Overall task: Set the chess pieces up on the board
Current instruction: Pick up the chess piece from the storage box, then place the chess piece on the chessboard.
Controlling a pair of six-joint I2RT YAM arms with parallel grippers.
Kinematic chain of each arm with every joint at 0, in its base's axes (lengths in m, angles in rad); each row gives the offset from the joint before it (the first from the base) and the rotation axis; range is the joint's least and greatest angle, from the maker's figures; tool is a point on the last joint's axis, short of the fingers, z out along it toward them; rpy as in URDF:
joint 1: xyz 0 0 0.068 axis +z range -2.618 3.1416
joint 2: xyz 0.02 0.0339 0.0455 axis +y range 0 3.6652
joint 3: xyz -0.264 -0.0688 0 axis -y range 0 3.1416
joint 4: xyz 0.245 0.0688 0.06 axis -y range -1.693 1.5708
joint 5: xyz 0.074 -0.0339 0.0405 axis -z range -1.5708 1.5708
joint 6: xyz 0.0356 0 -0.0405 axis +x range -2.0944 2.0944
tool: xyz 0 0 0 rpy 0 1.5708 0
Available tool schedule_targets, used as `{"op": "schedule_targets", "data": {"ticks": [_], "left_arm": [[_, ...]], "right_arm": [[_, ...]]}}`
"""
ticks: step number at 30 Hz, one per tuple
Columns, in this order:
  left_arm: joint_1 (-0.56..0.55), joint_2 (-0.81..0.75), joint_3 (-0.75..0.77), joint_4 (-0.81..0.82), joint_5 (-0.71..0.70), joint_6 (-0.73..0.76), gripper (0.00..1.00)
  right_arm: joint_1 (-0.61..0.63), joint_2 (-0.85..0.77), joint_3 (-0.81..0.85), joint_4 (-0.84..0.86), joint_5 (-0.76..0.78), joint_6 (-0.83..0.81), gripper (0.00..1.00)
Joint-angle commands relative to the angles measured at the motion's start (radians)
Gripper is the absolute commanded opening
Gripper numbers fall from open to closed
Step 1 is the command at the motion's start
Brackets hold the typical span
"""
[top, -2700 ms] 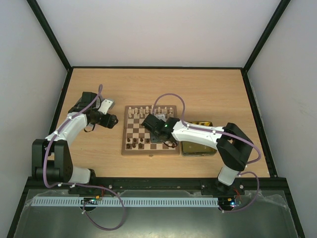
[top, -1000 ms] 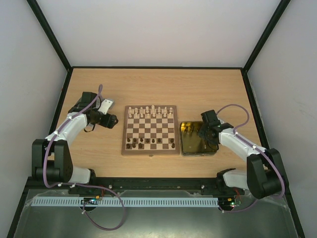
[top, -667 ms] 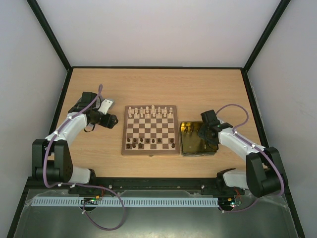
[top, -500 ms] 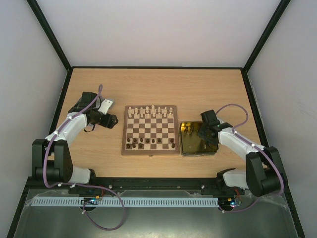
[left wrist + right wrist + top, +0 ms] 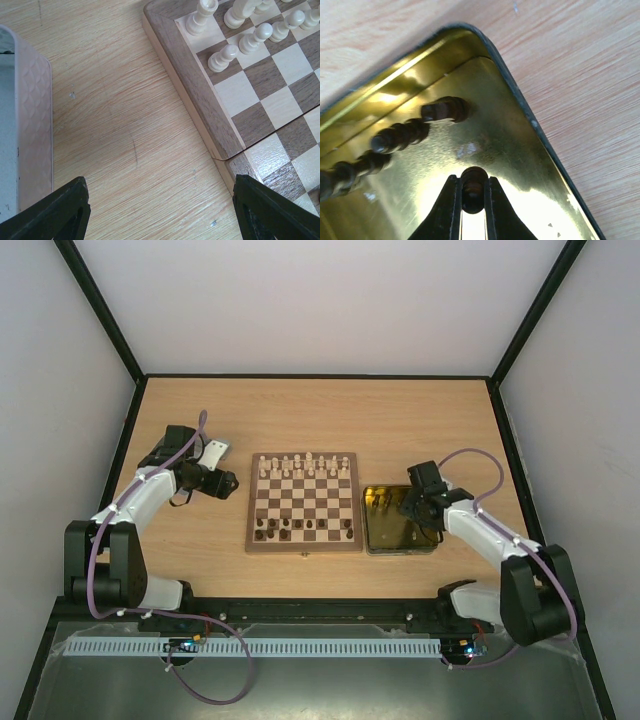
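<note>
The board (image 5: 304,502) lies mid-table with cream pieces (image 5: 305,466) along its far rows and dark brown pieces (image 5: 300,528) along its near rows. My right gripper (image 5: 473,187) is inside the yellow-lined tin (image 5: 530,165), shut on a dark brown piece (image 5: 473,186); in the top view it sits over the tin's far part (image 5: 412,502). Several more dark pieces (image 5: 400,136) lie in the tin's corner. My left gripper (image 5: 160,210) is open and empty above bare table left of the board's corner (image 5: 200,95); cream pieces (image 5: 245,40) stand there.
The pale pinkish box stands at the left of the left wrist view, also seen far left on the table (image 5: 213,452). The yellow-lined tin (image 5: 400,521) lies just right of the board. Black frame rails edge the table.
My right arm left the board and moved right to the tin; it has since shifted only slightly there. A dark piece stands on the board's near right where the gripper was. The left arm has not moved.
</note>
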Motion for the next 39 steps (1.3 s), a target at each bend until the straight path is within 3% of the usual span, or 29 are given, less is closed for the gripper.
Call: {"op": "schedule_targets", "data": {"ticks": [1,7,11,16,23,30,39], "left_arm": [[0.006,-0.003,-0.007,-0.005,0.012,0.004,0.79],[0.004,0.006,-0.002,-0.003,0.012,0.003,0.79],[0.004,0.000,-0.004,-0.002,0.010,0.003,0.79],[0.004,0.005,-0.004,-0.002,0.006,0.002,0.79],[0.004,0.004,-0.007,0.000,0.000,0.002,0.79],[0.004,0.001,-0.006,-0.001,0.003,0.002,0.79],[0.003,0.002,-0.005,0.000,0.007,0.003,0.79]], "right_arm": [[-0.002,-0.087,0.033,-0.059,-0.011,-0.024,0.02],[0.037,-0.133,0.033,-0.084,-0.100,-0.007,0.02],[0.199,-0.160,0.132,-0.149,-0.010,0.024,0.02],[0.435,-0.071,0.283,-0.224,0.092,0.061,0.02],[0.631,0.107,0.391,-0.231,0.144,0.063,0.02],[0.705,0.231,0.425,-0.209,0.129,0.059,0.02],[0.711,0.290,0.423,-0.183,0.114,0.046,0.02]]}}
